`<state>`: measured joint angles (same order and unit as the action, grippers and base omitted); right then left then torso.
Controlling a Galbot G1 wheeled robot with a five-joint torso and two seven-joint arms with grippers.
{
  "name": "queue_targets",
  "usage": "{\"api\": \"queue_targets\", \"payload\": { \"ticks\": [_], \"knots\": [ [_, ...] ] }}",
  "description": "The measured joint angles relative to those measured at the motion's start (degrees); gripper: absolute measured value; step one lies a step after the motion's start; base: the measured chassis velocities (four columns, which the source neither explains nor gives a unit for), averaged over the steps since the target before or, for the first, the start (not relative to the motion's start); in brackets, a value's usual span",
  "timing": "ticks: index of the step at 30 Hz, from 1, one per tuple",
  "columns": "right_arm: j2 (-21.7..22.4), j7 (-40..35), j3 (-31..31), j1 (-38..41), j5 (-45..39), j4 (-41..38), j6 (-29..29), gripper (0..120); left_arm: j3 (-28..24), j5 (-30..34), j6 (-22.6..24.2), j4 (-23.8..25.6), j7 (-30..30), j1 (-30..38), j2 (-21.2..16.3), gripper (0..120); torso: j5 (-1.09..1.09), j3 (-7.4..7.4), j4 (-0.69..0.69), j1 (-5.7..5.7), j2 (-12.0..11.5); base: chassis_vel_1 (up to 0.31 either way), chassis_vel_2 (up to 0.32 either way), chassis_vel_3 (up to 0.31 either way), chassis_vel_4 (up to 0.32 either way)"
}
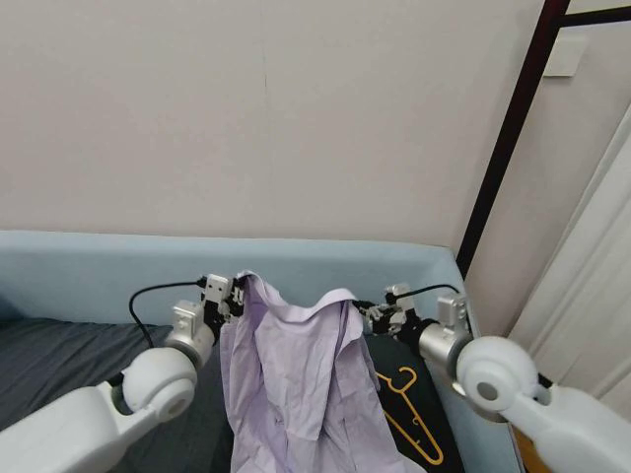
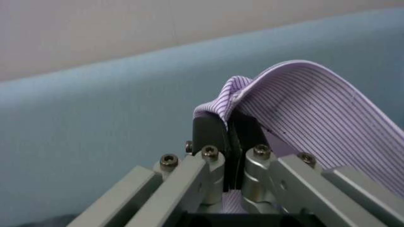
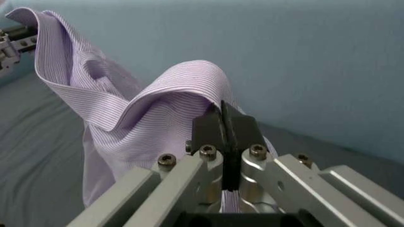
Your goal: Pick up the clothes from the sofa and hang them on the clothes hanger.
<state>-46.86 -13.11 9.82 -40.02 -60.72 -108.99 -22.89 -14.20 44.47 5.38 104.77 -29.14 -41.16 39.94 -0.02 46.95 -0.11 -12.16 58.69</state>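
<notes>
Pickup complete: left gripper [image 1: 235, 298] and right gripper [image 1: 363, 315] each clamped on the shirt [image 1: 296, 384], which hangs between them. Hanging outstanding; hanger [image 1: 408, 378] lies on sofa [image 1: 99, 271] below right gripper

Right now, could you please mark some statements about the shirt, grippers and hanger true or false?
1. The left gripper and the right gripper are both shut on the purple shirt. True.
2. A yellow hanger lies on the sofa. True.
3. The shirt lies flat on the sofa. False: it hangs in the air between the grippers.
4. The shirt is on the hanger. False: the hanger lies on the seat beside it.
</notes>
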Motion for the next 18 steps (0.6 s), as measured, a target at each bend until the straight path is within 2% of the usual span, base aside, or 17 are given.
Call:
{"api": "queue_targets", "payload": {
  "ticks": [2, 4, 7, 14, 18],
  "knots": [
    [-2.5, 2.3, 0.9, -0.2, 3.9, 5.3, 2.0, 0, 1.3, -2.4, -1.4, -3.3, 0.3, -2.6, 3.1, 0, 0.0, 0.0, 0.03, 0.0, 0.0, 0.0, 0.0, 0.0, 0.0],
    [-3.4, 2.7, 1.3, 0.1, 5.0, 7.2, 2.6, 0, 1.8, -3.2, -2.0, -4.5, 0.4, -3.4, 4.2, 0, 0.01, 0.0, 0.03, 0.0, 0.0, 0.0, 0.0, 0.0, 0.0],
    [-6.5, 0.7, 2.1, 2.4, 6.9, 12.6, 2.2, 0, 2.7, -6.6, -5.0, -9.3, 1.3, -4.8, 7.4, 0, 0.01, 0.0, 0.03, 0.0, 0.0, 0.0, 0.0, 0.0, 0.0],
    [-7.7, 0.4, 2.6, 3.6, 7.0, 15.5, 1.4, 0, 3.2, -7.3, -6.4, -12.4, 1.8, -5.2, 9.8, 0, 0.01, -0.01, 0.03, 0.0, 0.0, 0.0, 0.0, 0.0, 0.0],
    [-8.2, 2.7, 3.3, 3.2, 10.8, 19.0, 3.3, 0, 3.3, -7.3, -7.1, -14.6, 2.6, -6.0, 12.0, 0, 0.02, -0.01, 0.02, 0.01, 0.0, 0.0, 0.0, 0.0, 0.0]
  ]
}}
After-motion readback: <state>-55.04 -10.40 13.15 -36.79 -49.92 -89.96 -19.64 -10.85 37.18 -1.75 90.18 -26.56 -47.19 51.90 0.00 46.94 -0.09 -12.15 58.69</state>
